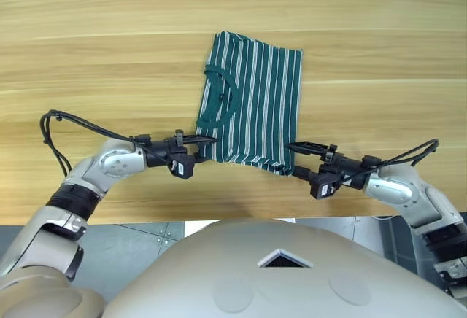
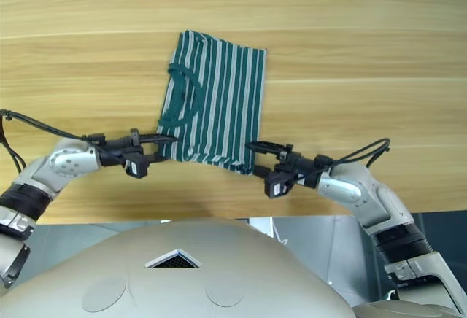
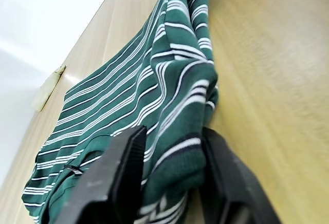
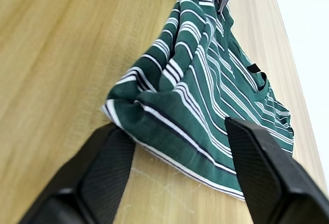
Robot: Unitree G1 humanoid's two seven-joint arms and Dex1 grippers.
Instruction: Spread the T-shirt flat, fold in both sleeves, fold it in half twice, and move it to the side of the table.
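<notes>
A green T-shirt (image 1: 255, 99) with white stripes lies folded into a narrow rectangle on the wooden table (image 1: 379, 55), collar on its left side. My left gripper (image 1: 206, 150) is at the shirt's near left corner. In the left wrist view the T-shirt (image 3: 154, 95) bunches between the fingers (image 3: 123, 167), which are closing on the hem. My right gripper (image 1: 293, 159) sits at the near right corner. In the right wrist view its fingers (image 4: 103, 172) stand wide apart, open, on either side of the corner of the T-shirt (image 4: 216, 95), which rests on the table.
The table's front edge (image 1: 241, 219) runs a little nearer to me than both grippers. Bare wood stretches to the left, right and far side of the shirt.
</notes>
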